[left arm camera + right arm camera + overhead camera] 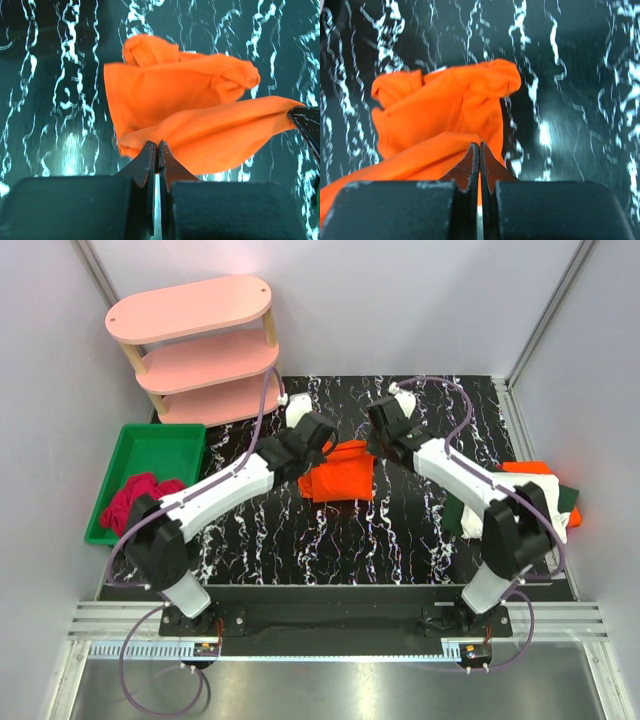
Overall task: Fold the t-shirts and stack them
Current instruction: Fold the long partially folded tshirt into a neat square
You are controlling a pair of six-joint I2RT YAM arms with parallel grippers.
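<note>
A bright orange t-shirt [338,472] lies partly folded in the middle of the black marbled table. My left gripper [318,443] is shut on its left edge; in the left wrist view the fingertips [150,150] pinch the orange cloth [200,115] and lift it. My right gripper [385,432] is shut on its right edge; in the right wrist view the cloth [440,115] hangs from the closed fingertips [486,152]. A pile of white, dark green and orange t-shirts [530,502] lies at the table's right edge.
A green bin [150,455] with red cloth [140,495] sits at the left. A pink three-tier shelf [200,345] stands at the back left. Grey walls close in both sides.
</note>
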